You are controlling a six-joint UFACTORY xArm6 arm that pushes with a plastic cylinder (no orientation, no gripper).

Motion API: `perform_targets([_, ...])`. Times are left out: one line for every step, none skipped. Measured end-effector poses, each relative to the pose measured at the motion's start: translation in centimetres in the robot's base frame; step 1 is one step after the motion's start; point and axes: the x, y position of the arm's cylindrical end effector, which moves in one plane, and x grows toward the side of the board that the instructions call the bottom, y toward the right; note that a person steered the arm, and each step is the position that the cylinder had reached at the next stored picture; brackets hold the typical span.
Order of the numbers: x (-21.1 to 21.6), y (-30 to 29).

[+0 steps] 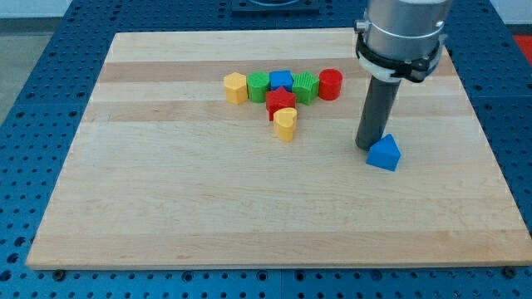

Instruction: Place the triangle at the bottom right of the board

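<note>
A blue triangle block point(384, 154) lies on the wooden board point(208, 216), right of centre. My tip point(366, 146) rests on the board just at the triangle's upper left side, touching or nearly touching it. The dark rod rises from there to the grey arm body at the view's top right.
A cluster of blocks sits in the upper middle: a yellow hexagon point(236, 87), a green block point(259, 85), a blue block point(281, 81), a green ridged block point(305, 86), a red cylinder point(330, 84), a red star point(281, 102) and a yellow heart point(286, 124).
</note>
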Motion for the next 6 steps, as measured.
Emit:
perform_targets([0.4,1.3])
perform_targets([0.4,2.9])
perform_targets([0.7,3.5])
perform_targets([1.5,3.5])
perform_targets([3.1,3.5])
perform_targets([4.5,3.5])
